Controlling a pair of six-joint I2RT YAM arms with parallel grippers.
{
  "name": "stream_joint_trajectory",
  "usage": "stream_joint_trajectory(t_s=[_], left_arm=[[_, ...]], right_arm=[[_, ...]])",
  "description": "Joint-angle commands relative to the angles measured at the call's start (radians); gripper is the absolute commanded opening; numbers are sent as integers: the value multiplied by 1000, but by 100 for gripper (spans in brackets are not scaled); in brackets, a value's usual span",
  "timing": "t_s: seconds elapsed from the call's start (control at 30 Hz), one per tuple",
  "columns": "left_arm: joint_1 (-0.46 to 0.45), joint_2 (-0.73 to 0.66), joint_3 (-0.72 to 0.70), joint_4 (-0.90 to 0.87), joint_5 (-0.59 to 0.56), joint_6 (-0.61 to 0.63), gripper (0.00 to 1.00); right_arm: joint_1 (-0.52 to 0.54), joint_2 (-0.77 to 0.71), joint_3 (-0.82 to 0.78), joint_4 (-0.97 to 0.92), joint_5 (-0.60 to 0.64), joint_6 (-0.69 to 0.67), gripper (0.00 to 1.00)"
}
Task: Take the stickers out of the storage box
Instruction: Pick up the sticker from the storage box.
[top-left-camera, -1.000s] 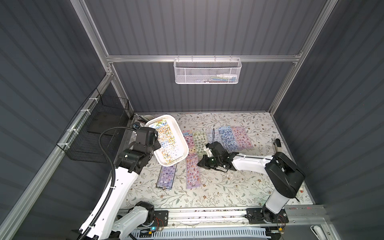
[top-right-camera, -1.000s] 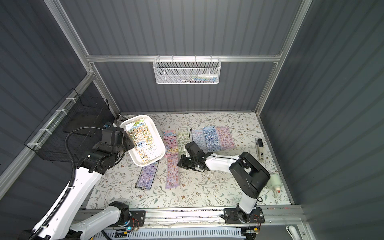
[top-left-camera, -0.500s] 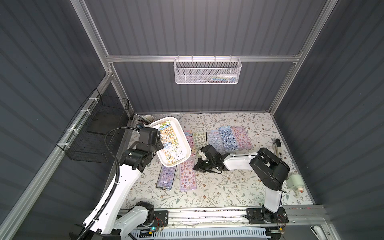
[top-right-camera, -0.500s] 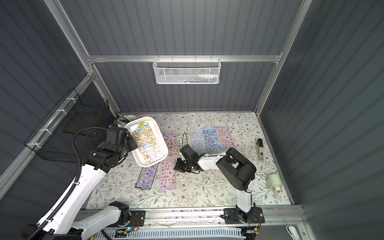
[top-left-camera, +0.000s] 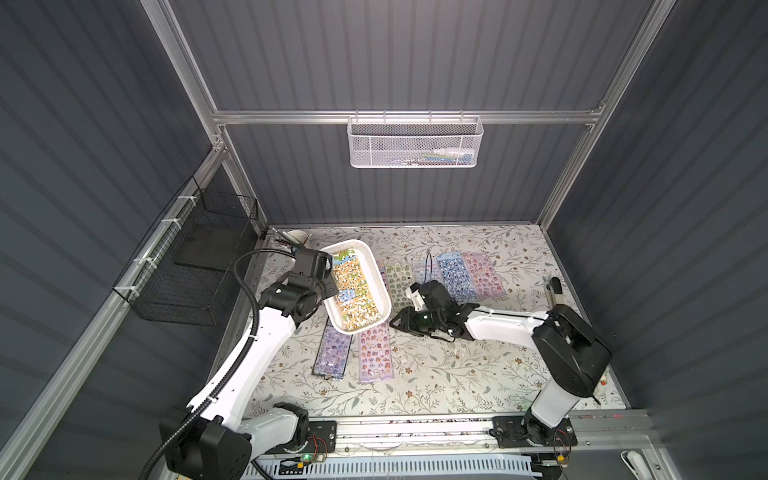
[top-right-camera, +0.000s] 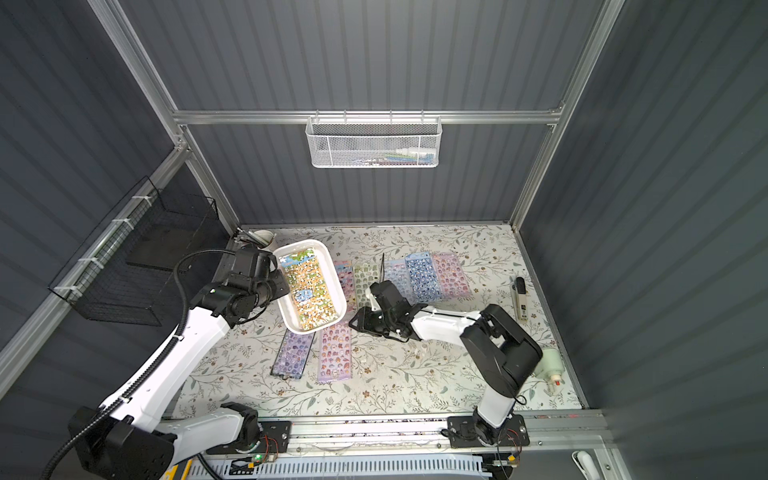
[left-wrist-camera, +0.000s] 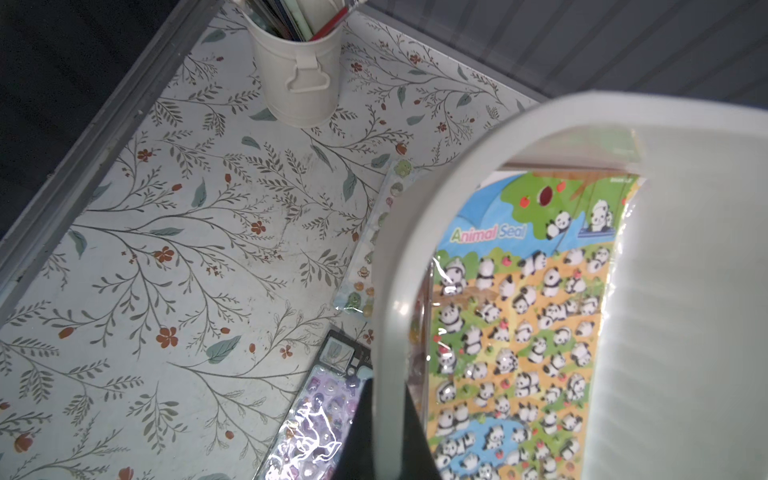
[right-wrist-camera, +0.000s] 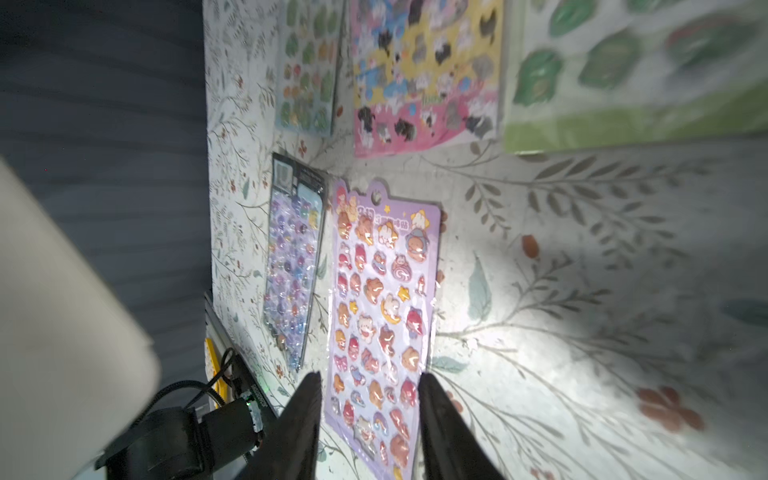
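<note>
The white storage box (top-left-camera: 381, 286), centre-left in both top views, holds a glossy orange-and-green panda sticker sheet (top-left-camera: 353, 291), and the left pincer (left-wrist-camera: 388, 419) is clamped on its rim. Other stickers (top-left-camera: 455, 276) lie flat on the floral tabletop (top-left-camera: 478, 374). The right pincer (right-wrist-camera: 370, 386), jaws apart, hovers above a purple sheet (right-wrist-camera: 382, 299).

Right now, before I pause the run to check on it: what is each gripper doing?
Left gripper: shut on the storage box rim.
Right gripper: open, holding nothing, by the purple sticker sheet.
</note>
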Motion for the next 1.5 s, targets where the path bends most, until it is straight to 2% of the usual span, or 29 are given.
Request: stream_joint_trajectory(t_s=[0.0,0.07,0.13,0.2,0.43,0.5,0.7,1.03,1.23,1.37,1.47], left_arm=[[4,19,37,56,56,-2,0],[-6,46,27,74,68,-14,0],[-40,76,11,101,69,-30,0],[-81,110,-9,125,54,-53,0],[-185,215,-20,209,27,-120,0],[-209,235,-16,227,19,-134,0],[-261,251,-2,239,-18,-156,0],[-277,218,-29,250,-39,-162,0],[-277,200,-43,265,-35,-154,0],[-277,192,-46,267,-32,-151,0],[-277,182,-50,266,-31,-149,0]], right_arm=[[-64,-114,-46,-79,1,-64,41],[-96,-195,-46,-159,29,-119,41],[-109,-272,-17,-272,104,-193,41],[-111,-327,37,-379,121,-273,43],[-79,-390,219,-615,174,-396,45],[-45,-368,276,-663,218,-418,46],[46,-228,404,-708,293,-442,31],[72,-17,544,-742,429,-468,22],[74,78,593,-741,441,-469,21],[75,133,635,-758,510,-467,22],[76,166,662,-772,547,-465,27]])
